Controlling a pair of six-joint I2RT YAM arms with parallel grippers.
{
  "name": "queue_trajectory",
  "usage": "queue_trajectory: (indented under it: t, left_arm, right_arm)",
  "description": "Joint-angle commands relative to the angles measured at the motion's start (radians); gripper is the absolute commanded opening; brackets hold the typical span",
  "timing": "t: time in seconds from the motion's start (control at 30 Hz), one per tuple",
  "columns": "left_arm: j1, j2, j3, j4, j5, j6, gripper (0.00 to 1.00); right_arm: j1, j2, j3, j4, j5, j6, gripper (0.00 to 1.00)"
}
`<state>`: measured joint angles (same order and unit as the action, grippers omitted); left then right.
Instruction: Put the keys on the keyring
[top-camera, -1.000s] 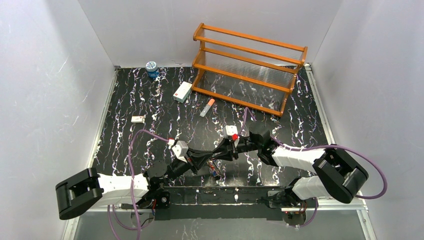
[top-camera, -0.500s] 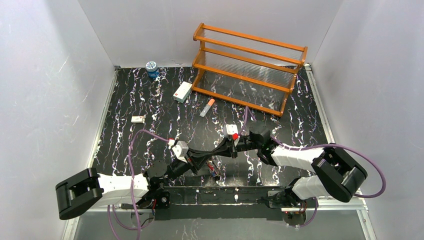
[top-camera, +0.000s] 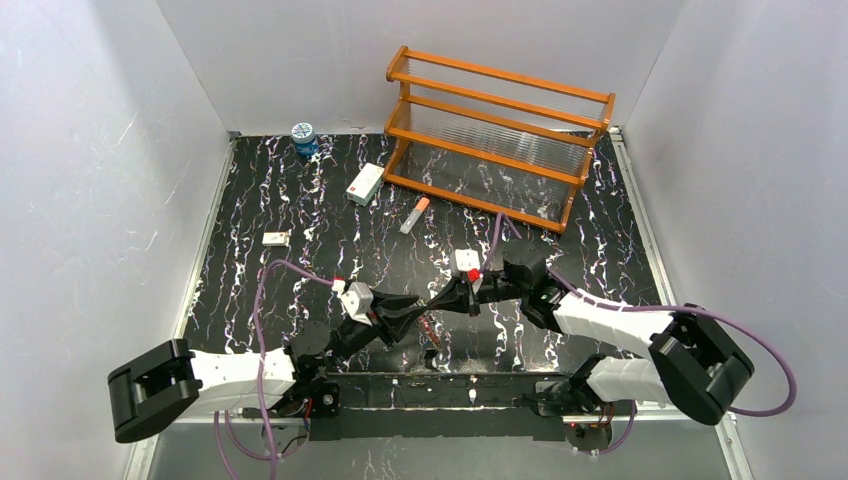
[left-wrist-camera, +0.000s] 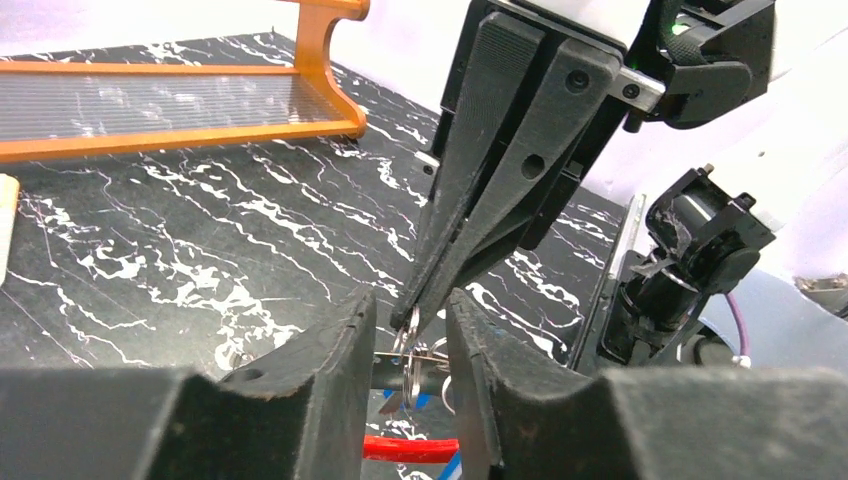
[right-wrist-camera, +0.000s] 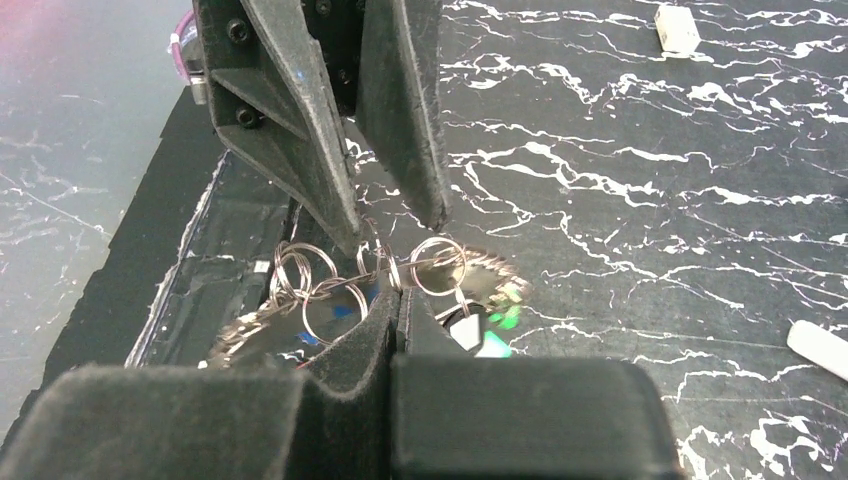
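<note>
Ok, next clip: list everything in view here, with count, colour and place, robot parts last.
keys: several, exact count unclear, silvery with green and blue heads, hanging on small rings at the near middle of the table, between the two grippers
keyring: one, thin wire, a red stretch showing, among the keys
rack: one, orange wood, three tiers, far right
jar: one, blue lid, far left
box: one, white with red and green, left of the rack
tube: one, orange and white, in front of the rack
small block: one, white, left side
table: one, black with white veins
left gripper: black, open around the rings
right gripper: black, shut on the keyring wire
</note>
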<state>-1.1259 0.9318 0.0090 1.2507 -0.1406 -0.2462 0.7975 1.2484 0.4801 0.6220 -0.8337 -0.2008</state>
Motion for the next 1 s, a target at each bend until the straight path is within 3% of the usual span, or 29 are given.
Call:
queue_trajectory:
  t: [0.0, 0.1, 0.2, 0.37, 0.73, 0.97]
  left_arm:
    - [0.003, -0.019, -0.101, 0.032, -0.032, 0.053, 0.37]
    - [0.003, -0.039, -0.097, 0.028, -0.058, 0.067, 0.53]
    - [0.003, -0.069, -0.1, 0.009, -0.076, 0.089, 0.58]
    - [0.003, -0.137, -0.081, -0.099, -0.066, 0.143, 0.57]
    - [0.003, -0.25, 0.107, -0.641, -0.007, 0.332, 0.53]
    - [0.003, -0.231, 0.155, -0.759, -0.034, 0.363, 0.52]
  right_arm:
    - [-0.006, -0.08, 0.049, -0.127, 0.027, -0.075, 0.01]
    - [-0.006, -0.105, 0.056, -0.181, 0.043, -0.092, 0.01]
    - [-0.006, -0.126, 0.068, -0.218, 0.057, -0.098, 0.01]
    - [-0.003, -0.142, 0.112, -0.281, 0.072, -0.097, 0.01]
    - [0.043, -0.123, 0.23, -0.505, 0.27, -0.132, 0.01]
    - [0.099, -0.112, 0.229, -0.528, 0.416, -0.149, 0.01]
